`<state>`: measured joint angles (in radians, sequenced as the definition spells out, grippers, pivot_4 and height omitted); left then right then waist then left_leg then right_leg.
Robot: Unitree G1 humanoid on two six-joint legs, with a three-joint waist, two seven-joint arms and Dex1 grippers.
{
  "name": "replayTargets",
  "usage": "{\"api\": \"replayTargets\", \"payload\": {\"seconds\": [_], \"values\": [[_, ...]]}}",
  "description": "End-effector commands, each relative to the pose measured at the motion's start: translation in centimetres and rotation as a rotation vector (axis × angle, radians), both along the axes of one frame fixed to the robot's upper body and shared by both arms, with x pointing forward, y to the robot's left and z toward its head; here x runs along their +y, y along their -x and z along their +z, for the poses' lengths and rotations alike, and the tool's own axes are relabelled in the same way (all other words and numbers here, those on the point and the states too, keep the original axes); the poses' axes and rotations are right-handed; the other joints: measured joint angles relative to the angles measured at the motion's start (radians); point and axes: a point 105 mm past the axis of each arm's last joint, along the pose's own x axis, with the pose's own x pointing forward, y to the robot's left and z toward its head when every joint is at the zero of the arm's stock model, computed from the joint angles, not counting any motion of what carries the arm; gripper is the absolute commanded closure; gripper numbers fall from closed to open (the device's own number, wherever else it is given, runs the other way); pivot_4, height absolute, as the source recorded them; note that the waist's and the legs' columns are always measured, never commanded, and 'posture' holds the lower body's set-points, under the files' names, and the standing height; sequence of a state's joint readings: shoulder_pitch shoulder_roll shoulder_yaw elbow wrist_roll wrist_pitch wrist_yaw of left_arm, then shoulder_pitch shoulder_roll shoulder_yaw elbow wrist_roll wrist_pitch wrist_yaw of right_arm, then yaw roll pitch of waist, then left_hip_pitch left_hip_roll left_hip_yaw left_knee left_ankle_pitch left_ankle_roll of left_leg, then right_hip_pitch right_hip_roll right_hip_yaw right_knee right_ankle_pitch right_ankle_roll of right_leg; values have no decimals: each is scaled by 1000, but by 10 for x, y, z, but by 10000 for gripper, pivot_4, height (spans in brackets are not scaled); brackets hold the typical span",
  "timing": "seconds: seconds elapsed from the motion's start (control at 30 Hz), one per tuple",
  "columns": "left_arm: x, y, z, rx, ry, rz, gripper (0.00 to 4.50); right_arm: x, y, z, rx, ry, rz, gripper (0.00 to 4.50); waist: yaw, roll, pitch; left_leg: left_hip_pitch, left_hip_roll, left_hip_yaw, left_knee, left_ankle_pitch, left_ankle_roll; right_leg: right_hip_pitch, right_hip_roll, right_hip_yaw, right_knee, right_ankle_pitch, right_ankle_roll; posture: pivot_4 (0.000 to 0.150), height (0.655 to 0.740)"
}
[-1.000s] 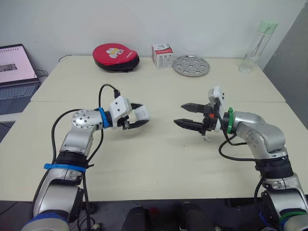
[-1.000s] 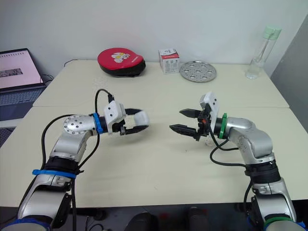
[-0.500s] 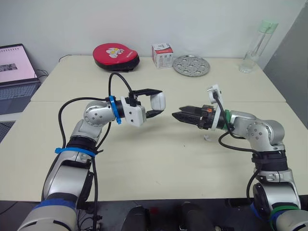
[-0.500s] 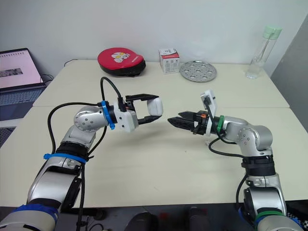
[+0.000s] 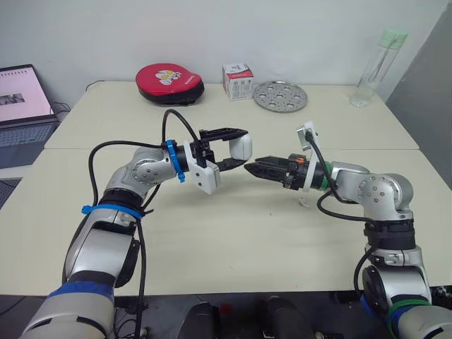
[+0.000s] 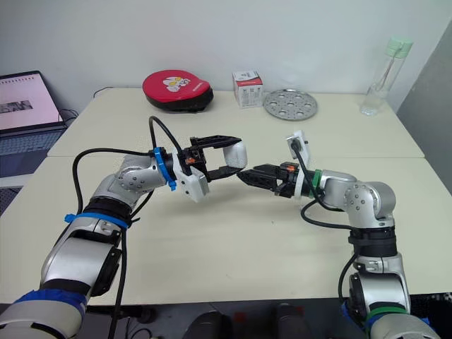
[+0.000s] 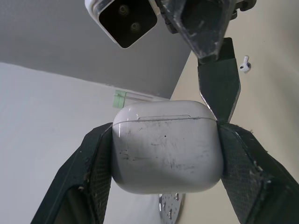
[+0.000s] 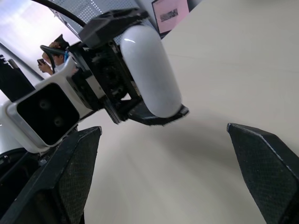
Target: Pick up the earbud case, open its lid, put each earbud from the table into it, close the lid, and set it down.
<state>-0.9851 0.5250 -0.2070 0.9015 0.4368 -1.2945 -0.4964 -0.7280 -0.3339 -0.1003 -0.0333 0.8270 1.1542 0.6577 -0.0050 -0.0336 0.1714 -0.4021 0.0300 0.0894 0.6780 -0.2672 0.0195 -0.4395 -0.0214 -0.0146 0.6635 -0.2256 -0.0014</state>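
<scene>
My left gripper is shut on the white earbud case, holding it in the air over the middle of the table. In the left wrist view the case sits squarely between both pads, and its lid seam looks closed. My right gripper points left at the case, its tips just below and right of it. Its fingers stand wide apart and hold nothing. One white earbud lies on the table under my right forearm, and the same earbud is in the left wrist view.
Along the far edge of the table are a red round pouch, a small box, a perforated metal plate and a clear bottle. A laptop stands at the far left. A person sits in the background.
My left gripper has carried the case up and right toward the table's middle. My right gripper has turned and reached left until its tips are close to the case.
</scene>
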Motion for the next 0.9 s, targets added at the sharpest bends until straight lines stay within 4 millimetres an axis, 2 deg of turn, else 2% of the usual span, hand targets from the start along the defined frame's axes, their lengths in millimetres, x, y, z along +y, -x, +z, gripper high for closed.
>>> {"api": "replayTargets", "payload": {"seconds": [0.03,0.5,0.6,0.83,0.87,0.9], "values": [[-3,4,16,-73,29,-37,16964,2,2,18,-52,-36,4,0,0,0,0,0,0,0,0,0,0,0,0,0,0,0,0,1500,7400],[-7,8,18,-87,44,-75,16964,8,-4,23,-107,-20,2,0,0,0,0,0,0,0,0,0,0,0,0,0,0,0,0,1500,7400],[-7,8,18,-85,45,-78,16964,9,-5,22,-112,-17,2,5908,0,0,0,0,0,0,0,0,0,0,0,0,0,0,0,1500,7400],[-8,9,14,-69,55,-81,16964,10,-5,20,-124,1,10,30907,0,0,0,0,0,0,0,0,0,0,0,0,0,0,0,1500,7400],[-8,9,13,-66,55,-83,16964,10,-5,19,-126,4,9,33881,0,0,0,0,0,0,0,0,0,0,0,0,0,0,0,1500,7400],[-9,10,13,-64,60,-85,16964,9,-5,19,-129,7,9,34228,0,0,0,0,0,0,0,0,0,0,0,0,0,0,0,1500,7400]]}}
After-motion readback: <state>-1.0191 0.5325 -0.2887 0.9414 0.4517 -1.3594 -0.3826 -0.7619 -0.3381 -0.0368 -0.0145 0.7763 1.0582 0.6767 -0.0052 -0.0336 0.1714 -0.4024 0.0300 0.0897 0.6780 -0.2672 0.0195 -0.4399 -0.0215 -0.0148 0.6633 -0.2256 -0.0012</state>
